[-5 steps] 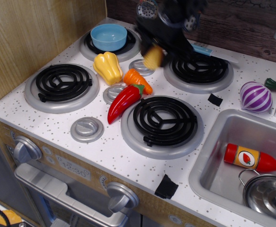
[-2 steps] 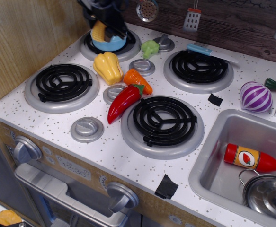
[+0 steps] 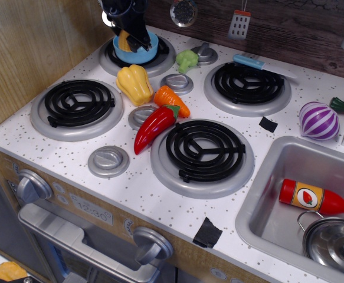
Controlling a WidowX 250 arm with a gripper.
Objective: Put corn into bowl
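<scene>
Since a second ago we see the gripper (image 3: 126, 36) gone from above the middle of the stove to the far left burner, and in the last fraction of a second the corn (image 3: 124, 42) has sunk a little lower into the light-blue bowl (image 3: 148, 52). The corn now sits inside the bowl at its left side, with the dark fingers closed around it; the pincer looks narrow, clamped on the cob, though the black parts blur together and we cannot make out the fingertips clearly.

The bowl rests on the far left burner. At the right, the steel sink (image 3: 265, 200) holds a red ketchup bottle (image 3: 316, 199) lying on its side and, nearer us, a steel pot with its lid (image 3: 335, 246) on.

The surface is a white speckled toy stove top (image 3: 130, 183) with four black coil burners, a wooden panel (image 3: 36, 53) at the left and a dark wall behind, where a strainer (image 3: 183, 10) and a small grater (image 3: 240, 23) hang.

Just near of the bowl lies a yellow bell pepper (image 3: 134, 84), with a carrot (image 3: 172, 100) to its right and a red chili pepper (image 3: 156, 127) nearer still, touching the carrot's tip. A broccoli piece (image 3: 187, 59) lies right of the bowl, a blue-handled knife (image 3: 260, 62) crosses the far right burner, and a purple onion (image 3: 318, 121) sits by the sink. Nothing lies between gripper and bowl.
</scene>
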